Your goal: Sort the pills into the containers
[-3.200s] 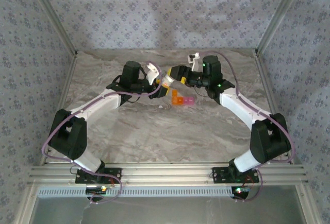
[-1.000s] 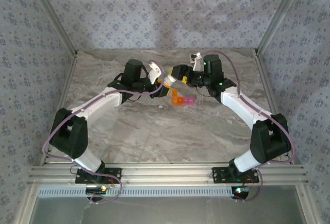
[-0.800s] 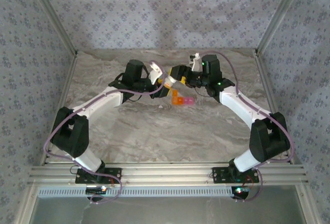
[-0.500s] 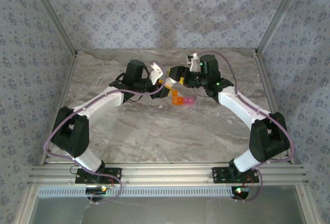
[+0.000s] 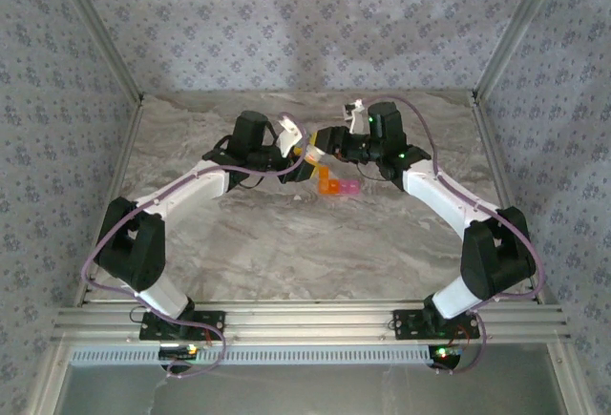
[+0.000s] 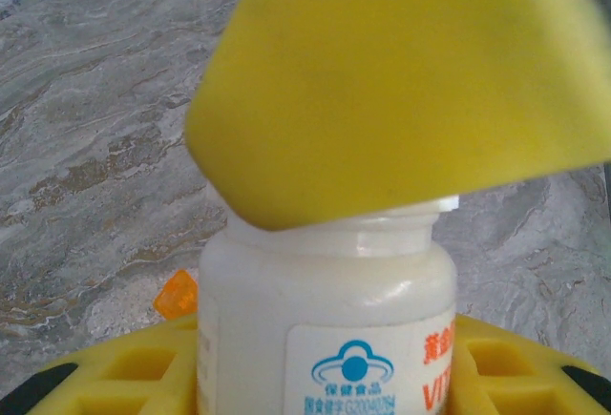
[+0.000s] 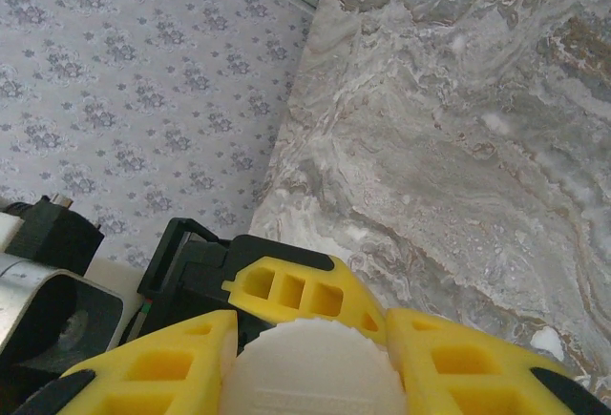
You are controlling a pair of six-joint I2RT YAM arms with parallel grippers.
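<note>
1. Holding the white bottle (image 6: 325,281) by its body in the left gripper (image 6: 325,358), closed on both sides of the label, above the far middle of the worktop (image 5: 286,243).
2. Pinching the bottle's ribbed cap (image 7: 310,377) end-on in the right gripper (image 7: 310,334), with one yellow finger (image 6: 401,81) lying across the neck in the left wrist view.
3. Running the bottle's long axis from one pincer to the other, roughly along the far edge, cap end toward the right arm.
4. Placing the containers (image 5: 337,186) on the worktop just beside that meeting point, toward the near edge and slightly right, so a little nearer the right gripper.
5. Reading their long axis as parallel to the far edge: orange compartment (image 5: 326,185) left, pink compartment (image 5: 349,187) right, touching. Cannot tell whether open at the top.
6. Presumably carrying the pills inside the bottle. Judged step: unscrewing. Calls for a twist about the bottle's axis against a firm left hold, then tipping the mouth toward the near edge over the compartments.
7. Likely risk: spilling wide of such small targets.
</note>
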